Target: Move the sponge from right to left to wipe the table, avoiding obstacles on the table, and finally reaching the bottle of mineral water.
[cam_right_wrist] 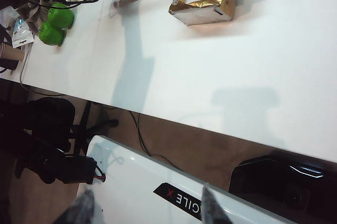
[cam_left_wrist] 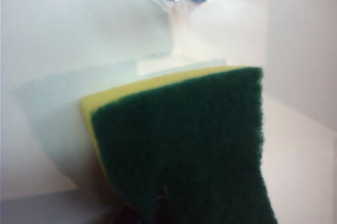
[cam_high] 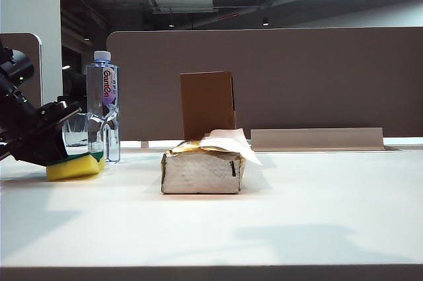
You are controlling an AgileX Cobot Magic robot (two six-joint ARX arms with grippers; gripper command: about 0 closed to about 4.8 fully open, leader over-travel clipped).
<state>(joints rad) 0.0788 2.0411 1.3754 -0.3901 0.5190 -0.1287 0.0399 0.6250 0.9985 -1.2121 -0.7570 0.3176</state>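
Now the left end effector (cam_high: 66, 152) clenches the sponge (cam_high: 76, 166); right end effector (cam_right_wrist: 145, 211) released.

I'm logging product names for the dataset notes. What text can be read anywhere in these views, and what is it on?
"Ganten", red, running vertically on the bottle of mineral water's label; the smaller print beside it is too small to read.
"ILE X", white on a black strip on the robot's white housing, cut off at the start.
Tissue pack and cardboard box: no legible text.

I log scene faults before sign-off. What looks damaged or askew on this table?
The tissue pack is crumpled, a white tissue hanging out of its top. The bottle of mineral water looks intact. The sponge, in the left gripper, sits tilted beside the bottle.
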